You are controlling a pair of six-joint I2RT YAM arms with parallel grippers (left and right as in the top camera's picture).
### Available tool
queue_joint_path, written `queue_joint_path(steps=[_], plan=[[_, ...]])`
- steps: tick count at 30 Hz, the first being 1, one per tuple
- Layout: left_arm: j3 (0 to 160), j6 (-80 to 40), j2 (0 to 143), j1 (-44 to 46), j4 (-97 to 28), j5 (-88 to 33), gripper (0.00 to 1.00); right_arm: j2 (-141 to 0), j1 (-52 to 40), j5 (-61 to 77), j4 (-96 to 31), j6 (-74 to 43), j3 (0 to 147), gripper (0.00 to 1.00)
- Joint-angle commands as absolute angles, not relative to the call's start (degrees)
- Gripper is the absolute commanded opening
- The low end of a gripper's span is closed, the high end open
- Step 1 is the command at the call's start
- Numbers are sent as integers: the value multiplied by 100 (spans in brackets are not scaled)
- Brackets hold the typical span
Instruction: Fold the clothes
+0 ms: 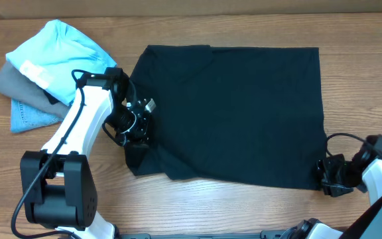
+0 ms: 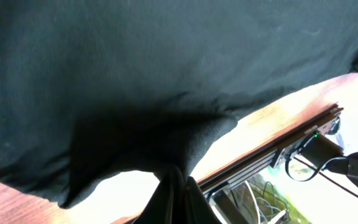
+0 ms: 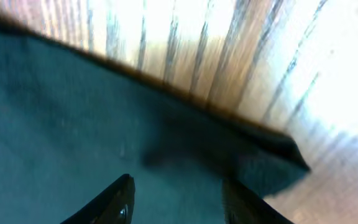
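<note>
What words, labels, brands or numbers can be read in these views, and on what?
None is legible.
White print on the light blue shirt: too small and blurred to read.
No print or label shows on the black T-shirt, nor in either wrist view.

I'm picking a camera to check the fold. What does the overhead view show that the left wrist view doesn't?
Only overhead: the T-shirt's whole outline, spread flat; the side pile of light blue shirt, grey garment and denim; and the right end effector at the shirt's near right corner.
Only left wrist: a close look at the left end effector shut on a raised fold of fabric, with light showing under the fold.
Both: the black T-shirt lying on the wooden table.
</note>
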State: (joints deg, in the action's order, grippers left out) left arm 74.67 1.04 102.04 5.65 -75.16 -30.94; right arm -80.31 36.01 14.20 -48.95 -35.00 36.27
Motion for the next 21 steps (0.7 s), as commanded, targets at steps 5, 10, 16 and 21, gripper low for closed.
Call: queue_joint_path(steps=[5,10,16,21], plan=[[7592,261,10221,607,-7498,-3201,5,-8038,3618,1372,-4744,-3601,3308,29],[7594,266,10221,604,-7537,-3201,5,-8038,3618,1243,-4923,-3310,3594,6],[7594,305,10221,602,-7603,-3194,4,-8038,3605,1205,-5616,-2753,4316,4],[7710,327,10221,602,-7752,-3059,4,-8038,3605,1352,-6090,-2447,4737,4]])
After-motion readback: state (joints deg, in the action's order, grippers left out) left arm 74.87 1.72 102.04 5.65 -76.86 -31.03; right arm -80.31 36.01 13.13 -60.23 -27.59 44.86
